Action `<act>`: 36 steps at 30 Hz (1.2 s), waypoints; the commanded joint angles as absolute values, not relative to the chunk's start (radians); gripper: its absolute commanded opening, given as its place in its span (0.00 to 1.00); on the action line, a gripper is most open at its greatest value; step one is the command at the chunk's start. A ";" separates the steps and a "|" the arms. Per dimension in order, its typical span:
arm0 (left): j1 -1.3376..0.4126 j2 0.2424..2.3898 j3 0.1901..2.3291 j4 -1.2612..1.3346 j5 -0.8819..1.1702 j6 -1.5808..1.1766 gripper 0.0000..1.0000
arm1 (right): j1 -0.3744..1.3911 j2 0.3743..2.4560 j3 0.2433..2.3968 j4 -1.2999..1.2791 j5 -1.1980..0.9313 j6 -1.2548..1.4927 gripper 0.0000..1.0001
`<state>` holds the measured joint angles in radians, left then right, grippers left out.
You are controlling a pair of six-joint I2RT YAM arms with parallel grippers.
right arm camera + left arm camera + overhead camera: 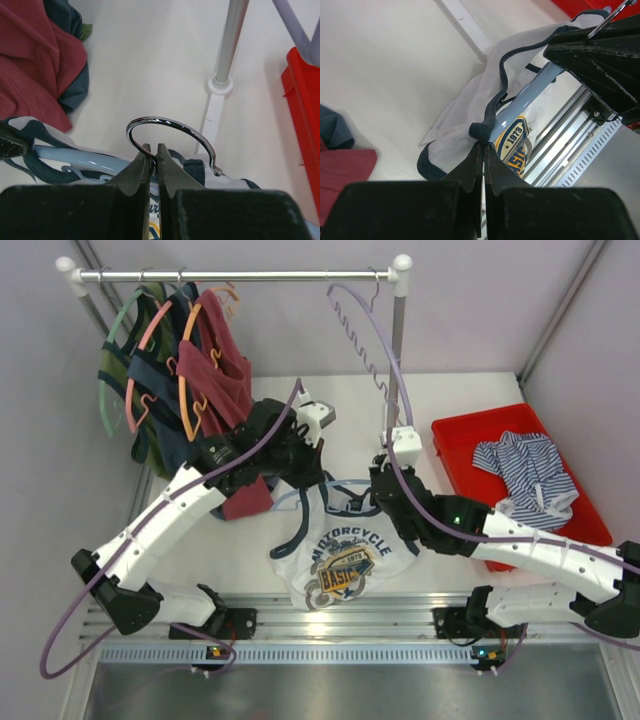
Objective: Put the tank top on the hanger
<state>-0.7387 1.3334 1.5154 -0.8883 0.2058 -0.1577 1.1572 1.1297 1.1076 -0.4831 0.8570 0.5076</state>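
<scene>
Seen from above, two robot arms reach over a white desk (460, 390). The tank top (345, 560), white with navy trim, lies at the near middle of the desk between the arms. Its "Motorcycle Basic" graphic faces up and its upper part is raised off the surface.

The left gripper (482, 144) is closed, pinching a fold of navy trim at a strap. The right gripper (152, 148) is also closed, clamped on the chrome hook (170, 122) of the hanger (520, 100). The hanger's light-blue arm runs under the trimmed strap towards the left gripper's tips.

A clothes rail (240, 276) stands at the far edge. Several garments hang at its left end, among them a maroon tank top (215, 365), and a lilac hanger (365, 350) hangs towards its right end. On the right of the desk a red tray (480, 440) holds a blue-and-white striped garment (525, 470).
</scene>
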 commanded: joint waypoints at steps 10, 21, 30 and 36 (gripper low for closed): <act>-0.742 1.306 1.603 -0.873 0.267 -0.088 0.41 | 1.201 1.063 1.141 -0.347 0.856 0.453 0.00; -0.742 1.161 1.500 -0.799 0.279 0.031 0.56 | 1.201 0.959 1.097 -0.354 0.769 0.416 0.00; -0.742 1.157 1.439 -0.792 0.462 0.106 0.59 | 1.201 0.936 1.114 -0.383 0.741 0.405 0.00; -0.742 1.167 1.379 -0.770 0.491 0.123 0.59 | 1.201 0.933 1.126 -0.399 0.729 0.400 0.00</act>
